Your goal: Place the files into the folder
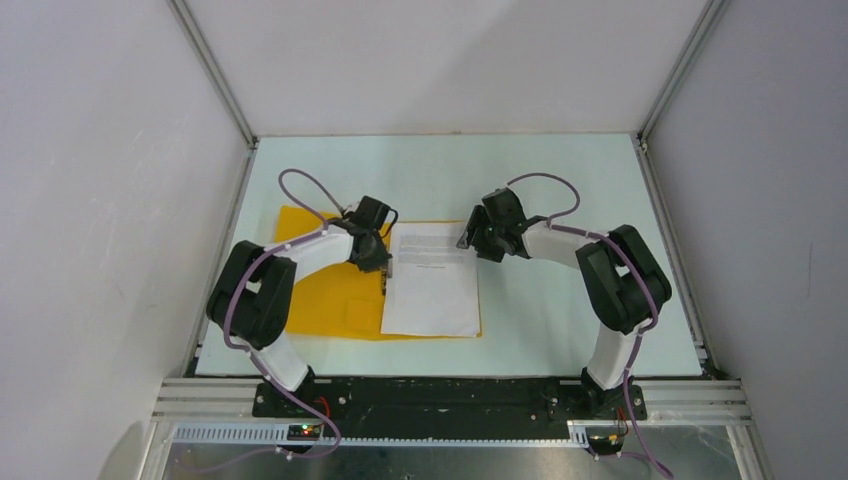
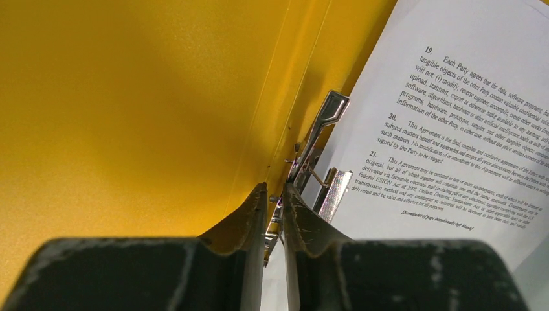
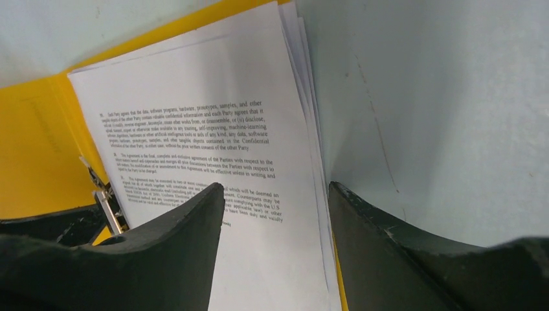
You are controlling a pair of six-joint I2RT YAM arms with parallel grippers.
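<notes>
- A flat orange-yellow plastic folder (image 1: pixel 320 295) is seen lying open on the pale green tabletop (image 1: pixel 560 180), left of the middle and closer to the near edge than to the far one.
- A stack of thin white paper sheets, the files (image 1: pixel 432 290), is laid on the folder's right half and covers nearly all of it; the left half is bare.
- The top sheet is printed with numbered paragraphs of small black text, and its lower part is blank.
- At the stack's right edge the sheets are slightly fanned.
- A bright metal clip (image 2: pixel 327 113) is fixed along the folder's spine, beside the sheets' left edge.
- The left gripper (image 2: pixel 274 191) is set at the spine, its jaws almost together around the clip's base; whether the clip is pinched cannot be told.
- The right gripper (image 3: pixel 277 188) is held with its jaws wide apart over the stack's right edge, one finger above paper and the other above tabletop, nothing being held.
</notes>
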